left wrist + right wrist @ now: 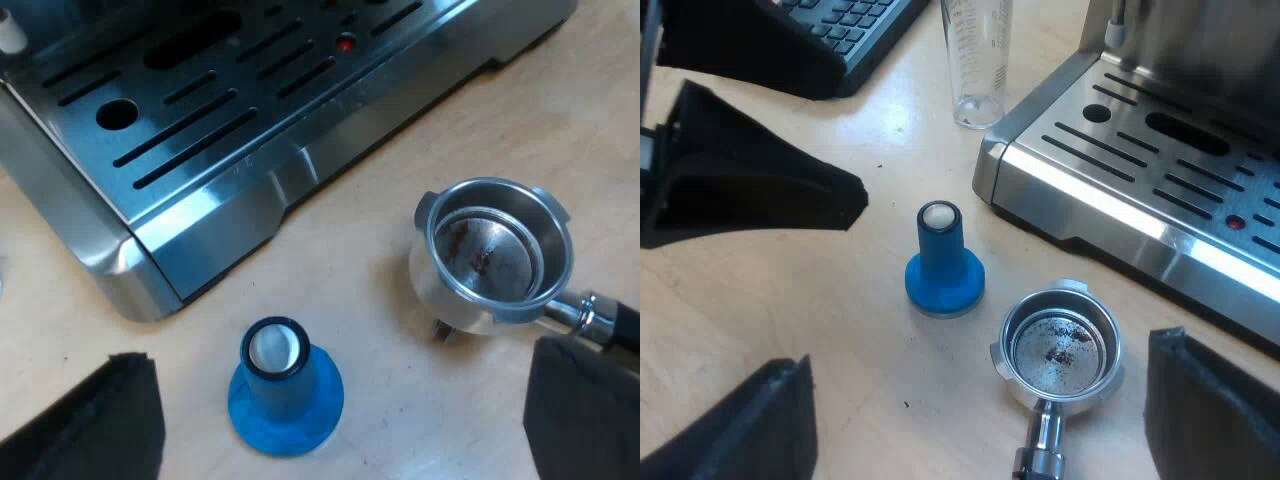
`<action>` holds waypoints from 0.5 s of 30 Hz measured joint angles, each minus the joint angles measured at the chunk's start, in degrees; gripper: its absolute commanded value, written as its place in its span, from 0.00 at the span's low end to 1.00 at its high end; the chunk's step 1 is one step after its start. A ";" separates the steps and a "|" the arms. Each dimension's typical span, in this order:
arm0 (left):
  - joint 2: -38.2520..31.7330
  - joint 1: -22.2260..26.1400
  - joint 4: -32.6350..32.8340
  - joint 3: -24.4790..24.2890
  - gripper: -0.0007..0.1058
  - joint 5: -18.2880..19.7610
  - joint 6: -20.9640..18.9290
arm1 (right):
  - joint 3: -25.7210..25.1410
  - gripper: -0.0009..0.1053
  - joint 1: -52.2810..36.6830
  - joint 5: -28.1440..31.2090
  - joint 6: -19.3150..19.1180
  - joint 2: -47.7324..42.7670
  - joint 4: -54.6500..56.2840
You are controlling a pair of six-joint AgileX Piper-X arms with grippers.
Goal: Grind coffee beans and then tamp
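Observation:
The blue tamper [285,385] stands upright on the wooden table, its base down, between my left gripper's [340,435] open fingers. The metal holder [495,255] lies beside it, basket up, with only dark specks inside; its dark handle runs toward one left finger. In the right wrist view the tamper [943,260] and the holder [1060,345] sit ahead of my right gripper [980,430], which is open and holds nothing. The holder's handle points in between the right fingers. A black finger [770,190] of the left arm hangs above the table near the tamper.
The espresso machine's slotted steel drip tray [230,150] [1160,160] borders the work spot. A measuring glass [978,60] stands at the tray's corner. A dark keyboard [845,30] lies beyond the tamper.

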 measured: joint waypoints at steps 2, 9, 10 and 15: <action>1.28 0.18 -0.65 0.00 0.73 0.00 0.00 | 0.00 0.66 0.00 0.00 0.00 0.00 0.00; 7.87 5.41 -3.87 0.00 0.73 0.73 0.00 | 0.00 0.66 0.00 -1.30 0.31 0.00 0.00; 8.43 5.93 -4.77 0.00 0.73 1.52 0.00 | 0.00 0.66 0.00 -1.38 0.31 0.00 0.00; 11.26 5.96 -6.70 0.00 0.73 4.27 0.00 | 0.00 0.66 0.00 -1.35 0.31 0.00 0.00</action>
